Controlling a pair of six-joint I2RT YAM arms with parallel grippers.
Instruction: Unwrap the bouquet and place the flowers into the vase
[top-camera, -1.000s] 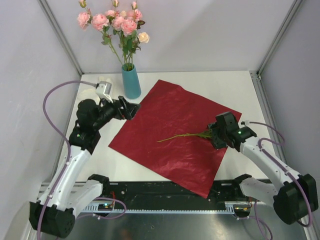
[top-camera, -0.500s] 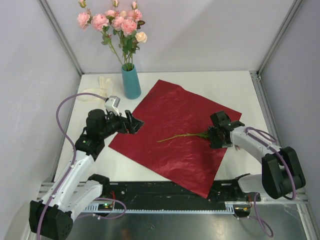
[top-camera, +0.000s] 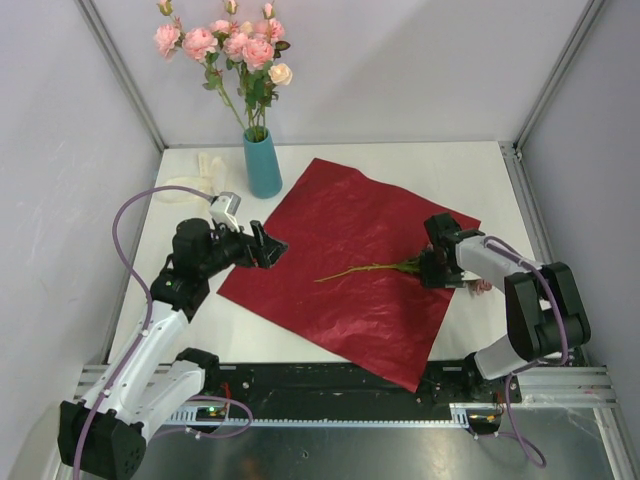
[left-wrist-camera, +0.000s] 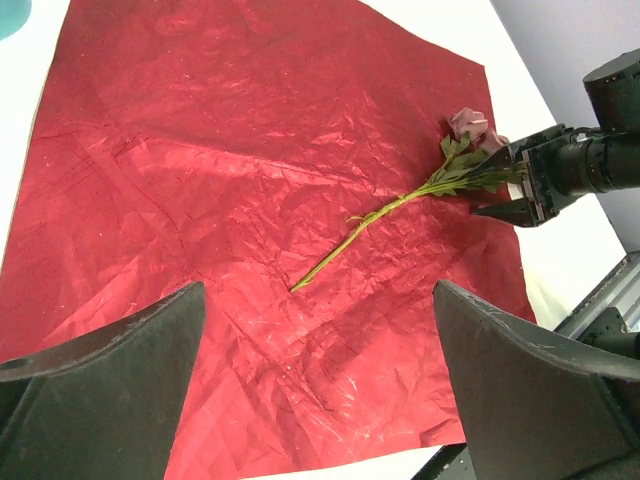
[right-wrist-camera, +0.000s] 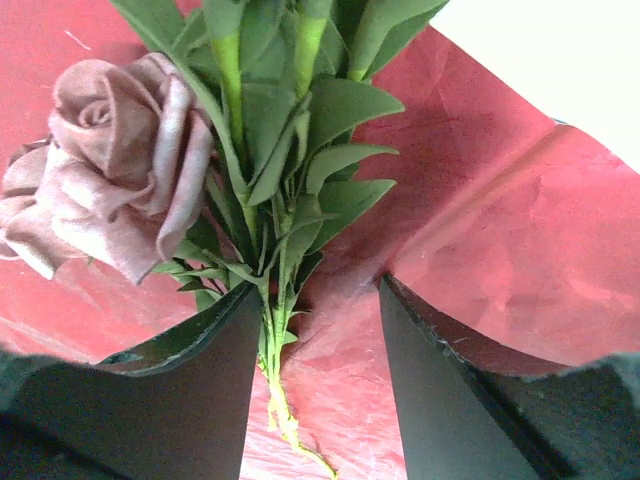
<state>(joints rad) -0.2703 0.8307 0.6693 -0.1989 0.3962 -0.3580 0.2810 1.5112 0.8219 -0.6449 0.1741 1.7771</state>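
Right arm's folded in tighter since a sec ago, and the right gripper (top-camera: 432, 268) has narrowed its jaws round the leafy end of the lone rose (top-camera: 365, 270) lying on the wrapping paper (top-camera: 330, 215).

Top view: the other flowers (top-camera: 235, 45) stand in the vase (top-camera: 262, 163) back-left. The left gripper (top-camera: 268, 245) hovers over the paper's left corner.

Left wrist cam: jaws wide apart, nothing btwn them but red paper.

Right wrist cam: fingers (right-wrist-camera: 190, 400) sit either side of the stem, half-closed, not clamped. One is maybe brushing it, hard to say.
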